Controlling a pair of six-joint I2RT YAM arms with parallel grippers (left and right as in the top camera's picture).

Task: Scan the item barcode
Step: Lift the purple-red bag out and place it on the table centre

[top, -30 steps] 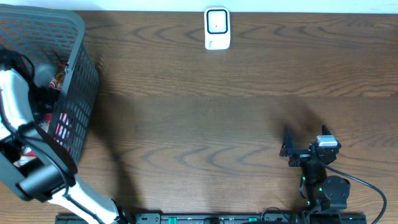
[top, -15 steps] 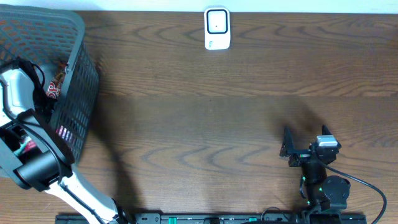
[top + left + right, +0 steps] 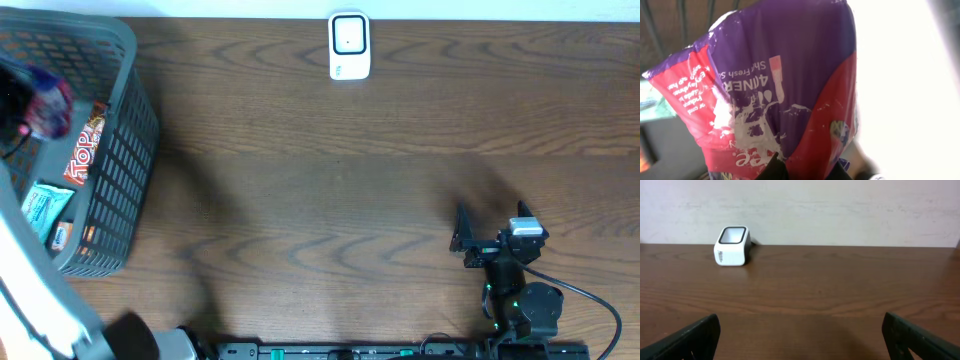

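A purple and red snack packet (image 3: pixel 780 90) fills the left wrist view, and my left gripper (image 3: pixel 807 171) is shut on its lower edge. From overhead the packet (image 3: pixel 50 103) hangs above the dark mesh basket (image 3: pixel 125 150) at the far left. The white barcode scanner (image 3: pixel 349 45) stands at the table's far edge, well right of the packet; it also shows in the right wrist view as the scanner (image 3: pixel 731 246). My right gripper (image 3: pixel 463 238) rests open and holds nothing near the front right; no barcode shows on the packet.
In the basket lie an orange-red candy bar (image 3: pixel 85 150) and a teal packet (image 3: pixel 45 205). The white left arm (image 3: pixel 30 290) crosses the front left corner. Brown wooden table (image 3: pixel 320 190) spans between basket, scanner and right arm.
My left gripper closed on the packet inside the basket and lifted it up out of the items. The right arm has not moved.
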